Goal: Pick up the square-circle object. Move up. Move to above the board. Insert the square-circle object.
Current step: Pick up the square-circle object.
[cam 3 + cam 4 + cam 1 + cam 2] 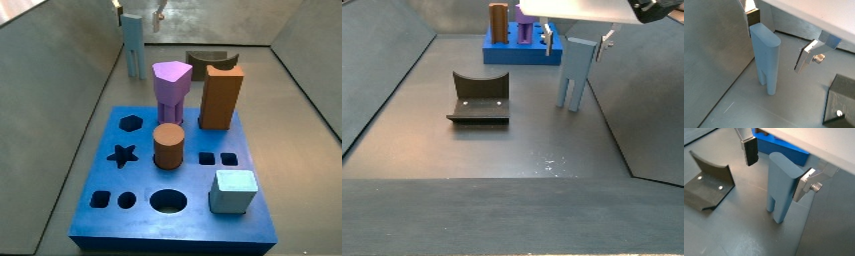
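The square-circle object (765, 57) stands upright on the matte dark grey floor, a tall slim post of smooth pale blue-grey with a rounded top and a lengthwise groove that splits its foot into two legs (the slot shows best in a wrist view (781, 193)). In a side view (577, 72) it stands near the grey wall, well apart from the board (523, 52) behind it.

The gripper (779, 34) is down around the upper part of the post with its jaws spread. The fingers (805, 185) are flat silver plates with dark pads. One plate lies close against the post's side on the bolt side, whether touching or not I cannot tell, and the dark pad of the opposite finger (749, 151) stands clear of the post with floor showing between. Nothing is clamped, and the post rests on its own foot.

The fixture (709, 184), a dark curved bracket on a base plate with pale screw heads, sits on the floor beside the post.

In a side view the board (120, 180) is a thick bright blue slab with hexagon, star, circle and small square holes. On it stand a purple pentagonal post (170, 88), a tall brown block (221, 97), a short brown cylinder (167, 146) and a pale cyan cube (233, 191)
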Robot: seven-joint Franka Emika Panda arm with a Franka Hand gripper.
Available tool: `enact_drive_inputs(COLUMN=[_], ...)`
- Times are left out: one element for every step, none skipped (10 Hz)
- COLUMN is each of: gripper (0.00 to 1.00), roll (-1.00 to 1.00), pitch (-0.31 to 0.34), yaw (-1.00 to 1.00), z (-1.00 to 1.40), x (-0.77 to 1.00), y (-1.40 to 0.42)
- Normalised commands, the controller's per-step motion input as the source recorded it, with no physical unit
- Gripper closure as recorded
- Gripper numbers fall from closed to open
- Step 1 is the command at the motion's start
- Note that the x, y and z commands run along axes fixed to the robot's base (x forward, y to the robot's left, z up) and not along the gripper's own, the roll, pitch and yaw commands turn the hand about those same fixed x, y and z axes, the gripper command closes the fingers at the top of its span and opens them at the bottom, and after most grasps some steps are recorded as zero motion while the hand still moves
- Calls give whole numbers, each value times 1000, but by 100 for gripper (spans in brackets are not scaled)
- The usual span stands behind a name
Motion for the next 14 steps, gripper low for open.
enact_drive_inputs(gripper=[0, 0, 0, 0, 0, 0, 0, 0, 0, 0, 0, 0, 0, 0], roll=[0, 0, 0, 0, 0, 0, 0, 0, 0, 21, 0, 0, 0, 16], pitch=[0, 0, 0, 3, 9, 1, 0, 3, 11, 44, 0, 0, 0, 0], yaw=[-497, -506, -480, -431, -349, -300, -197, -200, -246, -329, -346, -46, 0, 40], z=[-117, -131, -131, -123, -129, -120, -109, -94, -86, -109, -9, 0, -49, -26], x=[29, 0, 0, 0, -51, -89, -89, -80, -126, -174, -69, 0, 0, 0], y=[-71, -23, 0, 0, 0, 0, 0, 0, 0, -20, -6, 0, 0, -49])
